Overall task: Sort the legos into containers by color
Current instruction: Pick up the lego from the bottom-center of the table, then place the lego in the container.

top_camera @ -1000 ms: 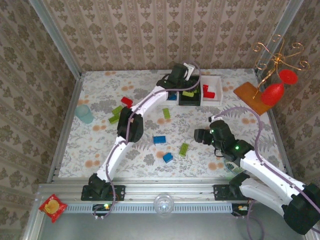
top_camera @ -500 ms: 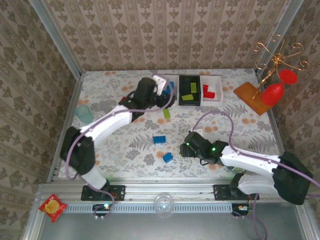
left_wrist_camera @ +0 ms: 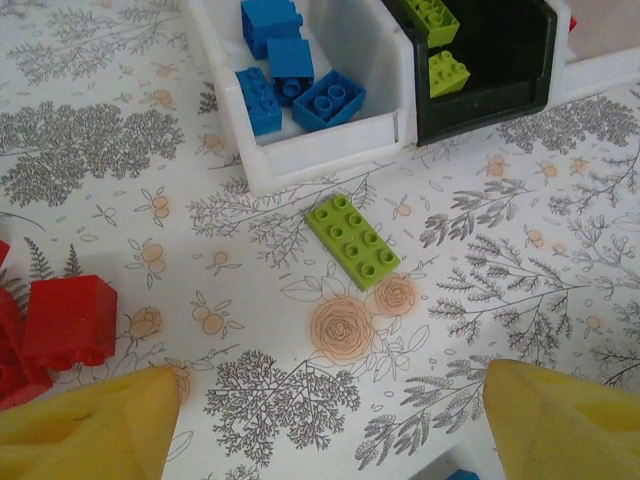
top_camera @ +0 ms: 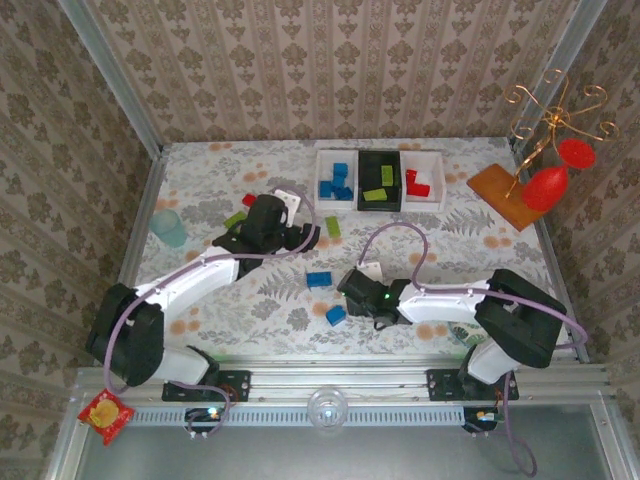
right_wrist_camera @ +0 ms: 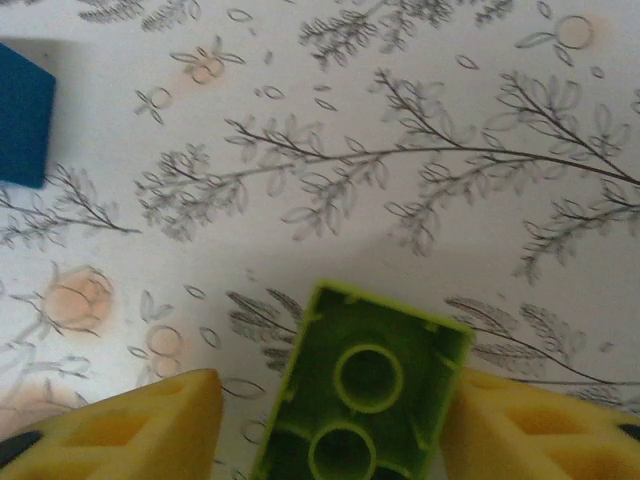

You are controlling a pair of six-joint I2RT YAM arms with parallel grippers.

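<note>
Three containers stand in a row at the back: a white bin [top_camera: 338,180] with blue legos, a black bin [top_camera: 380,180] with green ones, and a white bin [top_camera: 425,178] with red ones. My right gripper [top_camera: 357,286] straddles a lime green lego [right_wrist_camera: 365,400] that shows its hollow underside. The right finger [right_wrist_camera: 530,425] touches it and the left finger [right_wrist_camera: 130,420] stands a little apart. My left gripper [left_wrist_camera: 330,420] hangs open and empty over the cloth, short of a flat green lego [left_wrist_camera: 352,240], with a red lego [left_wrist_camera: 68,322] at its left.
Loose legos lie on the cloth: green [top_camera: 333,227], blue [top_camera: 319,279], blue [top_camera: 336,315], green [top_camera: 235,218] and red [top_camera: 248,200]. A teal cup [top_camera: 168,228] stands at the left. An orange board [top_camera: 505,195] with red ornaments [top_camera: 545,188] sits at the back right.
My left arm has drawn back from the bins toward the left middle, jaws a little wider. My right gripper has moved left over the green lego and its jaws have narrowed around it.
</note>
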